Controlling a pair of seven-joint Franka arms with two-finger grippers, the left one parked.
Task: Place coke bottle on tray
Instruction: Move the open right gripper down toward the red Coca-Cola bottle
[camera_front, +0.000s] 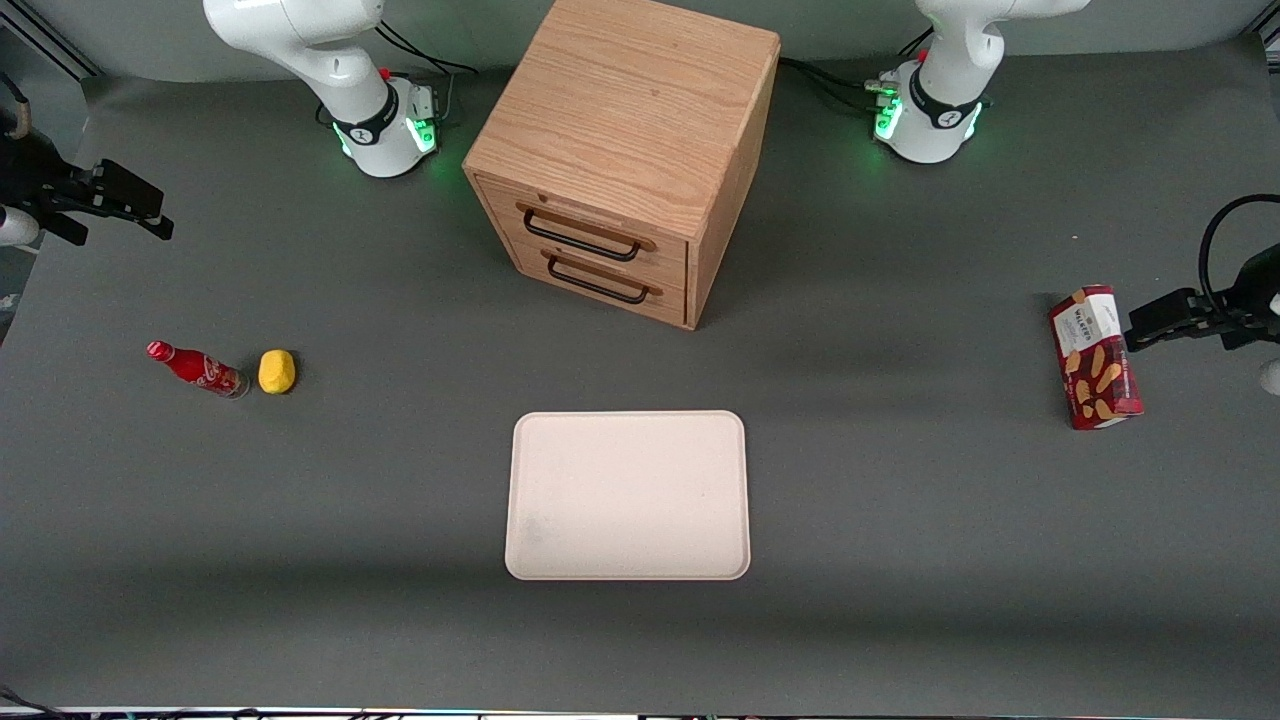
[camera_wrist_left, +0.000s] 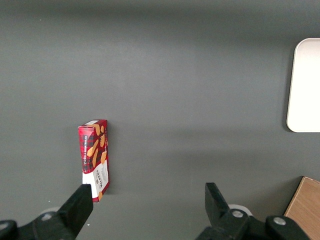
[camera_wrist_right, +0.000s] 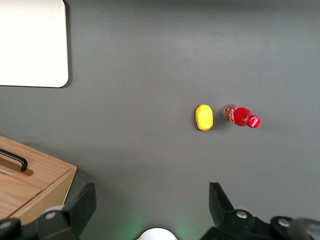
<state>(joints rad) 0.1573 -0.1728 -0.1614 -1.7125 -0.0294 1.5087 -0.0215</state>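
Gripper: one working gripper (camera_front: 150, 215), hanging above the table edge at the working arm's end, farther from the front camera than the bottle; in the right wrist view its two fingers (camera_wrist_right: 80, 202) stand spread wide apart with nothing between them
Coke bottle: one coke bottle (camera_front: 197, 369), red with a red cap and white script; it lies on its side on the table (camera_front: 400, 560) near the working arm's end, its clear base just beside the yellow lump; well apart from the tray
Yellow lump: one yellow lump (camera_front: 277, 371), lemon-like, next to the bottle on the side toward the table's middle; whether the two touch cannot be told
Tray: one tray (camera_front: 628, 495), pale cream-pink, flat with rounded corners and a low rim; it lies at the table's middle, close to the edge nearest the front camera, in front of the cabinet; nothing lies on it
Cabinet: one wooden cabinet (camera_front: 625, 150), turned at an angle; two drawers, each with one dark handle; both shut
Snack box: one red snack box (camera_front: 1095, 357), near the table edge at the parked arm's end
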